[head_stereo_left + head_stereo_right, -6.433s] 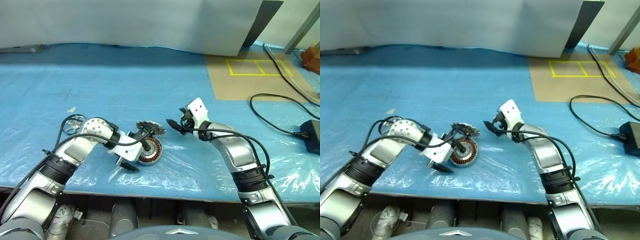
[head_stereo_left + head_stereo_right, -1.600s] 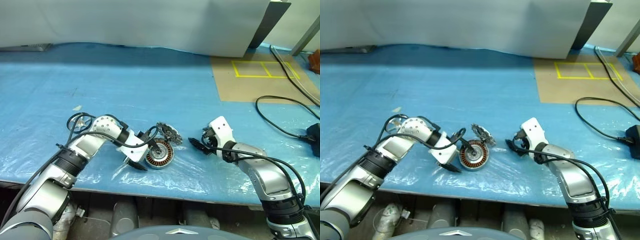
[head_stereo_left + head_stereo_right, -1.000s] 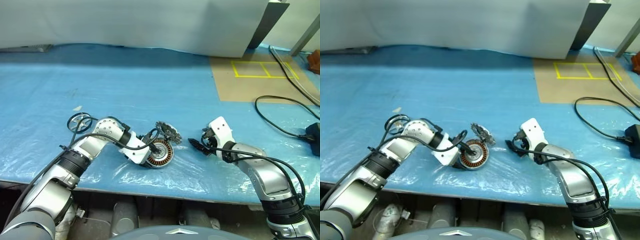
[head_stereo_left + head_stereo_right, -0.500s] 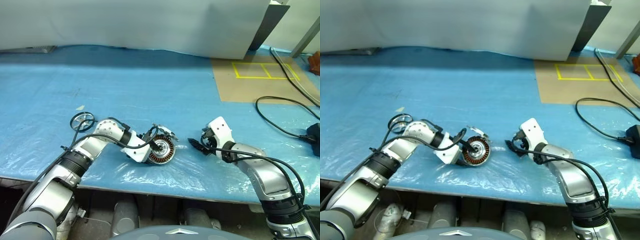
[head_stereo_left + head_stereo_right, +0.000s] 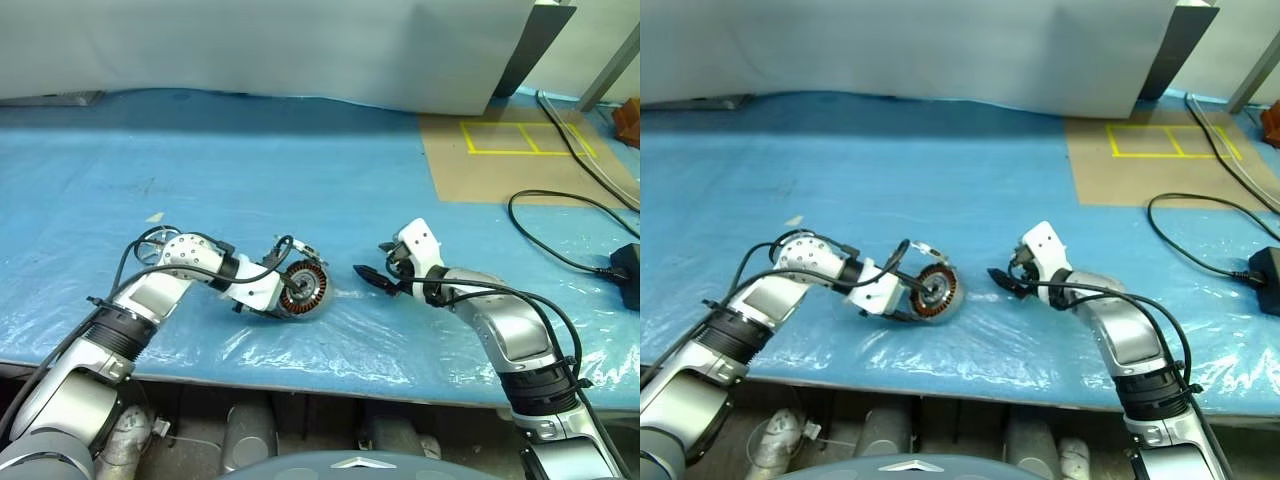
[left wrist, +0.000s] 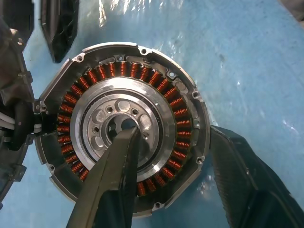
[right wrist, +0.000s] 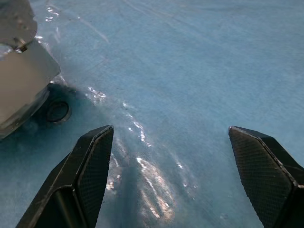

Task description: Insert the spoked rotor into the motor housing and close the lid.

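My left gripper [image 6: 173, 173] is clamped on the motor housing [image 6: 124, 122], one finger in the central hub and one outside the rim, holding it tipped on edge; it looks heavy, rigid and slick, so gripping metal wall rather than copper windings seems right. My right gripper [image 7: 175, 175] hangs spread wide just beside it. Compared with a second ago, the housing sits further towards my left and my right gripper is closer.

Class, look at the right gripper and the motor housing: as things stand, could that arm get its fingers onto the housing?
Probably yes. The right gripper is open and empty, pointing toward the motor housing across bare blue sheet. But the left gripper already grips the housing, one finger in its hub, limiting free rim.
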### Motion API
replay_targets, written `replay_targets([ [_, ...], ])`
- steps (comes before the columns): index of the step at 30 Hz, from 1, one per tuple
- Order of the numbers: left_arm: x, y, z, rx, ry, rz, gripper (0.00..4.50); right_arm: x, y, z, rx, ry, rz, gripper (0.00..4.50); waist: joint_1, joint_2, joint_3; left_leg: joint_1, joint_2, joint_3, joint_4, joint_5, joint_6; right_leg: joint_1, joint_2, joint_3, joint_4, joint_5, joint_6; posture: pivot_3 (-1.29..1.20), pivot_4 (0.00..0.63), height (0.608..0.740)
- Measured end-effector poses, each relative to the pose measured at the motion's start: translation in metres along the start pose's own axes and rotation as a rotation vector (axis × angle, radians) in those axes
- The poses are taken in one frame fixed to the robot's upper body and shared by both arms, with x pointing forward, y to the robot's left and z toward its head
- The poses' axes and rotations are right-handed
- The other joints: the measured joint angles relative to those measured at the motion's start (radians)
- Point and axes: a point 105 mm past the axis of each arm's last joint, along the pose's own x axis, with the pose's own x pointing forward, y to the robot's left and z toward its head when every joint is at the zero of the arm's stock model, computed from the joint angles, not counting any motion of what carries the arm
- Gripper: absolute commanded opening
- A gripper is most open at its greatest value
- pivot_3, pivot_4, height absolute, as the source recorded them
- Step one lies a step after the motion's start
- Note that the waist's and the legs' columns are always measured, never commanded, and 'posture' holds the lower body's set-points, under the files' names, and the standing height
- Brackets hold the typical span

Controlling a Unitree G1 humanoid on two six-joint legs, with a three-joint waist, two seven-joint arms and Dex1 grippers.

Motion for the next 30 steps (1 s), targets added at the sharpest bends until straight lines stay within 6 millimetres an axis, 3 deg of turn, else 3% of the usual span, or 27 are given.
replay_targets([
  [5,-0.004,0.000,-0.002,-0.057,-0.005,0.040,2.07,0.005,0.003,-0.004,0.004,0.003,0.026,4.04,0.000,0.000,0.000,-0.001,0.000,0.000,0.000,0.000,0.000,-0.001,0.000,0.000,0.000,0.000,0.000,0.00,0.150,0.740],
  [14,-0.031,0.017,-0.031,-0.121,0.087,0.151,2.07,0.015,0.017,0.007,-0.105,-0.017,0.165,4.04,-0.005,-0.001,0.000,-0.002,0.000,0.000,0.001,0.000,0.000,-0.001,0.000,0.000,0.000,0.000,0.000,0.00,0.150,0.740],
  [23,-0.034,0.009,-0.028,-0.121,0.090,0.115,2.07,0.023,0.038,0.020,-0.274,-0.032,0.360,4.04,-0.014,-0.001,0.001,-0.003,0.001,0.000,0.000,0.000,0.000,-0.002,0.000,-0.002,0.000,0.001,0.002,0.00,0.150,0.740],
  [30,-0.028,-0.005,-0.018,-0.080,0.099,0.027,2.07,0.036,0.045,-0.001,-0.344,0.028,0.426,4.04,-0.021,-0.002,0.001,-0.003,0.001,0.000,0.000,0.000,0.000,-0.001,0.000,-0.002,0.001,-0.001,-0.002,0.00,0.150,0.740],
])
